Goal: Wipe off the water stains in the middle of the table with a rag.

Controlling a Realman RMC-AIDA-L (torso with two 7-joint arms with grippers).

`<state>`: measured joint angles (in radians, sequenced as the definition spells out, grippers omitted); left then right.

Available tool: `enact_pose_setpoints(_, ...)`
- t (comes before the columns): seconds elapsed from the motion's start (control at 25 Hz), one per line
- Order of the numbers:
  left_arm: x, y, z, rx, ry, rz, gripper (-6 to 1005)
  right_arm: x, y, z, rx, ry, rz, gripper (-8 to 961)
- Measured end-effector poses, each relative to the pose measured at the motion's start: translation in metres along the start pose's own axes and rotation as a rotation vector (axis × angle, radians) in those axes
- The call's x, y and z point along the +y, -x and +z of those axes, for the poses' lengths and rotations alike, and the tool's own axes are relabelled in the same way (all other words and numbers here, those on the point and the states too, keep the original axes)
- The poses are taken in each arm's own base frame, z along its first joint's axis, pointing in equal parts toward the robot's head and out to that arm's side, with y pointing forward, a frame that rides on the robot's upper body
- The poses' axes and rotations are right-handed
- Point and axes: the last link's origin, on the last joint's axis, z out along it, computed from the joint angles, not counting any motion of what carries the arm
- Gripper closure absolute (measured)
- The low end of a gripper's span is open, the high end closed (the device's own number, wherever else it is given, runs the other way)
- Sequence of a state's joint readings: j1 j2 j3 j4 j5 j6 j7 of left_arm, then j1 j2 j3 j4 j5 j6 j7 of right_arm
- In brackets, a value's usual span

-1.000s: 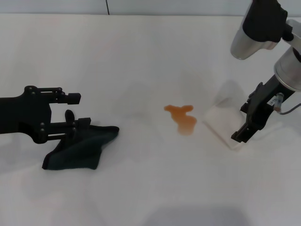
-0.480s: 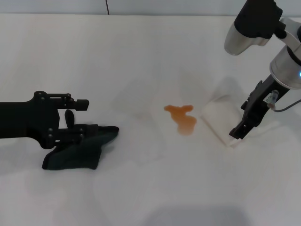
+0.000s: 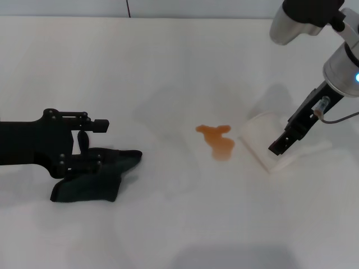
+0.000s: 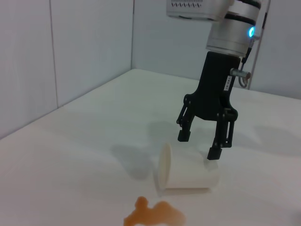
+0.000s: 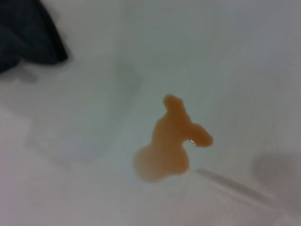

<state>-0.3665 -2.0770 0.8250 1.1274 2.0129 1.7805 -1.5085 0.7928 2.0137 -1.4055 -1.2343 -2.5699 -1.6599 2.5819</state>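
Observation:
The orange-brown water stains [image 3: 217, 141] lie in the middle of the white table [image 3: 168, 67]; they also show in the left wrist view [image 4: 153, 216] and the right wrist view [image 5: 169, 143]. The dark rag [image 3: 90, 178] lies crumpled at the left and shows in the right wrist view [image 5: 26, 33]. My left gripper [image 3: 101, 144] is open at the rag's top edge, its lower finger over the cloth. My right gripper [image 3: 280, 150] hangs open just above a tipped cup, seen from the left wrist [image 4: 198, 145].
A translucent whitish plastic cup [image 3: 263, 144] lies on its side right of the stain, its mouth toward the stain, also in the left wrist view [image 4: 183, 172]. A wall runs along the table's far edge.
My left gripper has slid right, over the rag's edge. My right gripper has turned a little and is still just above the cup. The cup has shifted slightly; the rag and stain have not moved.

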Motion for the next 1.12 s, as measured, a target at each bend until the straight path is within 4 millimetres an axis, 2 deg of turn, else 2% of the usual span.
enact_pose_setpoints(0.44,0.000,-0.001,0.000,-0.003,0.000,0.031,361,0.008,0.004,0.008,0.008,0.009,0.049,100)
enact_pose_setpoints(0.76,0.000,-0.001,0.000,-0.003,0.004,0.043,361,0.002,0.006,0.021,0.026,0.000,0.099,99)
enact_pose_setpoints(1.12,0.001,-0.001,0.001,-0.004,0.008,0.046,360,-0.003,0.007,0.024,0.016,-0.016,0.102,100)
